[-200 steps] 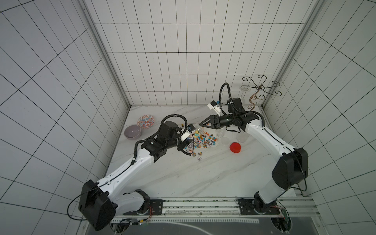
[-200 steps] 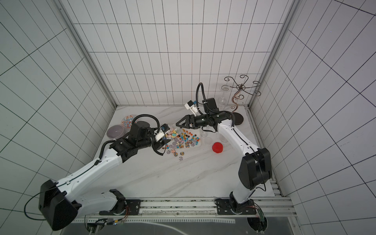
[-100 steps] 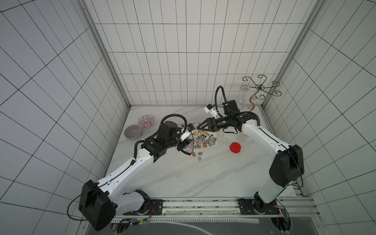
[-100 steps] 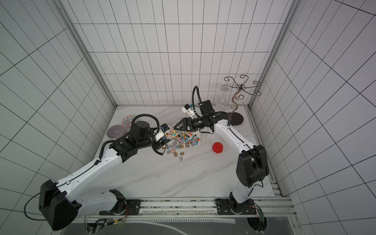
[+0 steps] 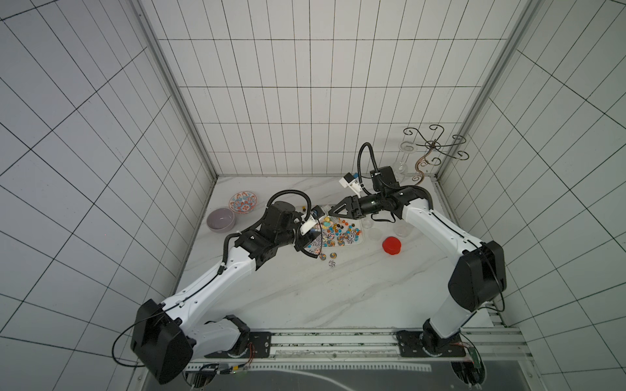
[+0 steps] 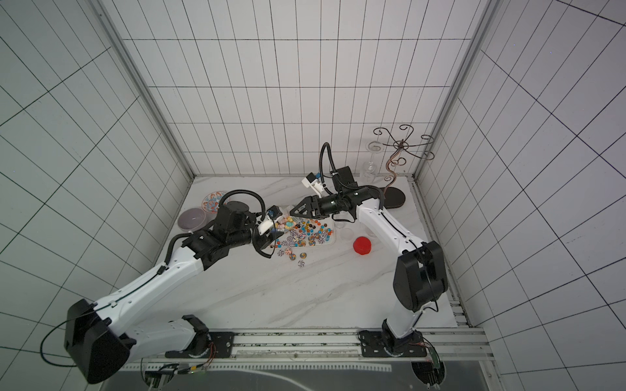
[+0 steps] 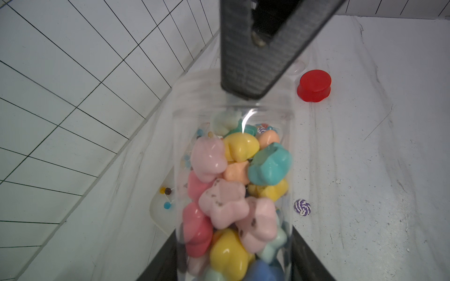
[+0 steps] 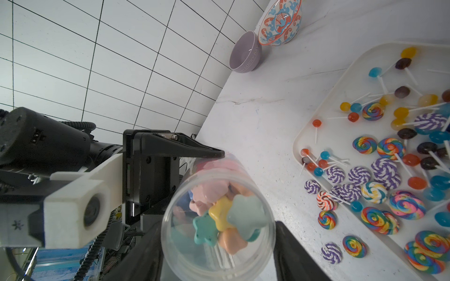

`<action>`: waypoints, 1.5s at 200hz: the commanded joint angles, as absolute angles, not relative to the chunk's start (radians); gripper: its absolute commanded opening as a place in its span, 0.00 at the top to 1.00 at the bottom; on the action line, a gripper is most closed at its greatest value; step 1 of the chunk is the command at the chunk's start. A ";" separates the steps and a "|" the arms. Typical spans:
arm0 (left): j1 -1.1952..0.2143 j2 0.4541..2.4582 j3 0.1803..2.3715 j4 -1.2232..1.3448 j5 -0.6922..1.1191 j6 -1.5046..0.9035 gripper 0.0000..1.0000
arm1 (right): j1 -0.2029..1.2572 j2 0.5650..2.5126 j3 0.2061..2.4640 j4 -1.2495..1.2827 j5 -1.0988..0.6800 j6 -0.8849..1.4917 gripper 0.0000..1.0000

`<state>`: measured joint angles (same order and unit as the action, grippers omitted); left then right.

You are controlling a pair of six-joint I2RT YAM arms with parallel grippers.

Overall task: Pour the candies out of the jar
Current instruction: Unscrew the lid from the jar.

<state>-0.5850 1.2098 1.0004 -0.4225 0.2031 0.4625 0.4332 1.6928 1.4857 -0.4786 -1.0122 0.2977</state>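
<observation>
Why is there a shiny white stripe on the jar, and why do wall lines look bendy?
Left wrist view: light glinting off the clear jar, that's glare; right wrist view: the wide lens bends the tile lines.

Lettering on one bowl
The purple bowl [image 8: 244,52] carries raised letters, "LUCKY DAY", on its outer wall.

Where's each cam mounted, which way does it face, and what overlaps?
Both top views: high over the rail side, looking down on the table; both arms whole, left claw, right claw.
Left wrist: on left arm, looking along the jar of candies toward the red lid; left fingers show.
Right wrist: on right arm, facing the jar's mouth and tray; right fingers, left claw show.
Shared: both wrist views see the jar, opposite ends.
</observation>
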 commanded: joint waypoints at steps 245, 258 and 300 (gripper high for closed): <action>-0.353 1.295 1.184 -0.430 0.975 0.337 0.67 | 0.436 1.455 1.202 -0.311 -1.308 -0.167 0.63; -0.348 1.294 1.185 -0.430 0.993 0.337 0.67 | 0.436 1.443 1.193 -0.312 -1.310 -0.185 0.63; -0.338 1.283 1.185 -0.426 1.005 0.332 0.67 | 0.429 1.434 1.191 -0.312 -1.302 -0.180 0.61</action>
<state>-0.3725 1.3010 1.1145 -0.5449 0.9871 0.3698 0.4168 1.4597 1.2457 -0.2527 -1.1763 -0.1211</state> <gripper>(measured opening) 0.556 0.640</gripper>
